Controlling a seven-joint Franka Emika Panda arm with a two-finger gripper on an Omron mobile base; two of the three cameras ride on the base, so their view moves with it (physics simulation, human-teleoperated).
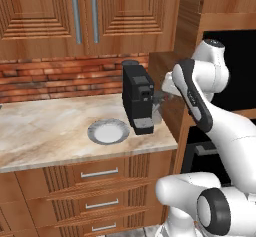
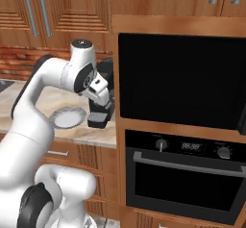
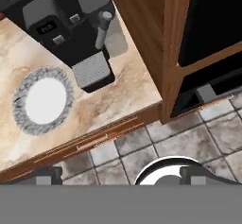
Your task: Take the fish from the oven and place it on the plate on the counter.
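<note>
While the arm bends up beside the tall wooden cabinet, its gripper (image 3: 118,171) looks steeply down past the counter edge, the two dark finger tips standing far apart at the bottom of the hand view with floor tiles and part of a round, black-rimmed white thing below showing between them; the claw is wide open and holds nothing. On the beige marbled counter (image 1: 45,126) lies the plate (image 1: 108,131), round and shallow, with a speckled grey rim and a plain white centre that is bare. It sits near the front edge of the counter, just beside the black coffee machine (image 1: 138,98), whose base reaches almost to the plate's rim without touching it; the hand view shows the same pair from above, the plate (image 3: 43,100) apart from the machine's grey drip tray (image 3: 92,69). To the right of the counter, set in a wooden surround, is the oven (image 2: 185,176): black, with a strip of knobs and a small display above a silver bar handle, its door closed in the right base view. Above it sits a plain black glass panel (image 2: 180,80). I cannot tell where the fish is. Under the counter run wooden drawers (image 1: 100,173) with silver bar handles.
</note>
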